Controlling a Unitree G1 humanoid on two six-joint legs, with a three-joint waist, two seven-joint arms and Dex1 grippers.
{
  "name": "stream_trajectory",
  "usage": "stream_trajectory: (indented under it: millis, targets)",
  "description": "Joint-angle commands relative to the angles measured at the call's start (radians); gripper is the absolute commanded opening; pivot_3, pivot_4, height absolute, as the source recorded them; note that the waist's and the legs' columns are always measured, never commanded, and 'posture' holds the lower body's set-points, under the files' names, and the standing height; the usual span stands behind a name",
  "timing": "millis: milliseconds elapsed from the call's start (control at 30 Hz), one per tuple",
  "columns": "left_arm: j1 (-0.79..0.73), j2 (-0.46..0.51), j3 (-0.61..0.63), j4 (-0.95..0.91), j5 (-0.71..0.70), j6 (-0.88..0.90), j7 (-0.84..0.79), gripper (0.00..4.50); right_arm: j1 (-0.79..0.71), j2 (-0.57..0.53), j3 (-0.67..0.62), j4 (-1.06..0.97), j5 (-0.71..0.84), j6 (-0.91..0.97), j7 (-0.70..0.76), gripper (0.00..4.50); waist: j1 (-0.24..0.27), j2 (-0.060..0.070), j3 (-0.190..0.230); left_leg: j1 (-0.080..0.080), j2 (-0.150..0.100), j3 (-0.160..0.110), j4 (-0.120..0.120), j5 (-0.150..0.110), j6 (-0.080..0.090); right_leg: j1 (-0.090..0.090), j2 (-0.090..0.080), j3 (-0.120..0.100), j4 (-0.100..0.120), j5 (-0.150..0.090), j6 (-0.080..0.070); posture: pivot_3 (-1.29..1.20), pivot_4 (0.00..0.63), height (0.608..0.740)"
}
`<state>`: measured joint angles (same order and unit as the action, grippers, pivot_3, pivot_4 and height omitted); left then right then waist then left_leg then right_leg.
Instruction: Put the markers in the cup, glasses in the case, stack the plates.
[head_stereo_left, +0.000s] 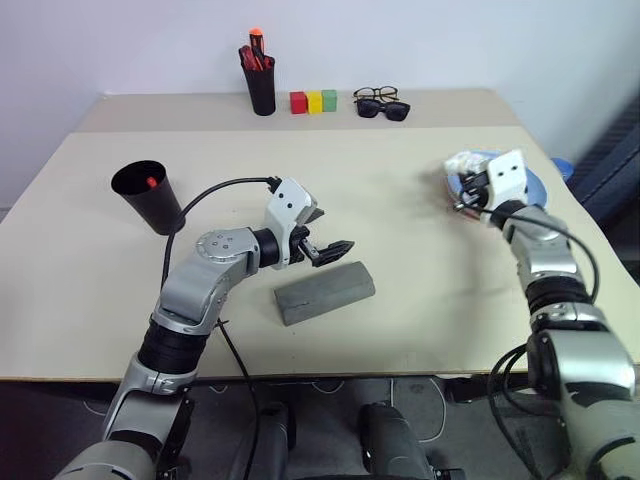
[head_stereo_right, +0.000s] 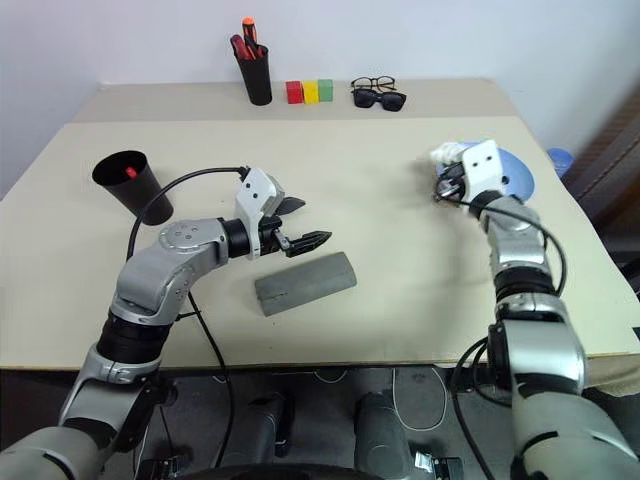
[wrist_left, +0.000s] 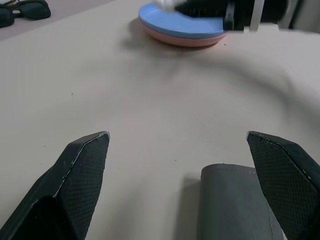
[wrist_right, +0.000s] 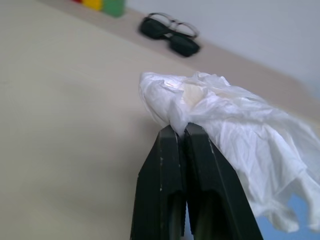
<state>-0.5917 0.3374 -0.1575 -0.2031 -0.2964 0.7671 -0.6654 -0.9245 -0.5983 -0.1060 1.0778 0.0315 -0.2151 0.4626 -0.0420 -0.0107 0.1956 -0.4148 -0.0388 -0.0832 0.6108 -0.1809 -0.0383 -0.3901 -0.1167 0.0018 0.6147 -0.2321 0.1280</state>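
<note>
The black cup (head_stereo_left: 150, 196) stands at the table's left with a red-capped marker (head_stereo_left: 151, 182) inside it. The grey case (head_stereo_left: 323, 291) lies closed near the front middle. My left gripper (head_stereo_left: 330, 232) hovers open just behind and above it, nothing between its fingers. At the right, the light blue plate (wrist_left: 175, 25) rests on the salmon pink plate (wrist_left: 186, 41). My right gripper (wrist_right: 179, 129) is shut on a crumpled white tissue (wrist_right: 225, 110), lifted over the plates. The glasses are in view.
Along the back edge stand a black pen holder (head_stereo_left: 262, 85) with red-orange markers, red, yellow and green blocks (head_stereo_left: 313, 101), black-framed glasses (head_stereo_left: 375, 94) and dark sunglasses (head_stereo_left: 386, 109). A black cable (head_stereo_left: 215, 190) arcs over my left arm.
</note>
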Motion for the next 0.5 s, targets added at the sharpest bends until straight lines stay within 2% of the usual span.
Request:
stream_trajectory:
  millis: [33,200,333,467,500]
  targets:
    - [-0.010,-0.011,0.010,-0.025,-0.010,-0.028,0.014,4.50,-0.086,-0.054,-0.011,0.126,-0.034,-0.026,-0.049,0.92,0.000,0.000,0.000,0.000,0.000,0.000,0.000,0.000,0.000,0.000,0.000,0.000,0.000,0.000,0.000,0.00,0.150,0.740]
    - [0.008,-0.033,0.029,-0.047,-0.018,-0.048,0.039,4.50,-0.144,-0.100,0.014,0.206,-0.102,-0.038,-0.129,3.44,-0.002,0.000,0.000,-0.003,0.000,0.000,0.000,0.000,0.000,-0.003,0.000,0.000,-0.001,0.000,0.000,0.00,0.150,0.740]
    - [0.048,-0.065,0.046,-0.081,-0.026,-0.132,0.052,4.50,-0.151,-0.103,-0.032,0.184,-0.054,-0.097,-0.046,3.44,-0.003,0.000,0.000,-0.004,0.000,0.001,0.000,0.000,0.000,-0.003,0.000,0.001,-0.001,0.000,0.000,0.00,0.150,0.740]
    - [0.105,-0.066,0.051,-0.102,-0.003,-0.217,0.073,4.50,-0.096,-0.092,-0.070,0.091,0.035,-0.077,0.179,3.44,-0.002,0.000,0.000,-0.004,0.000,0.001,0.000,0.000,0.000,-0.003,0.000,0.001,0.000,0.000,0.000,0.00,0.150,0.740]
    - [0.122,-0.062,0.057,-0.098,0.004,-0.230,0.085,4.50,-0.042,-0.091,-0.078,0.007,0.077,-0.055,0.264,3.44,-0.001,0.000,0.000,-0.003,0.000,0.001,0.000,0.000,0.000,-0.003,0.000,0.001,0.000,0.000,0.000,0.00,0.150,0.740]
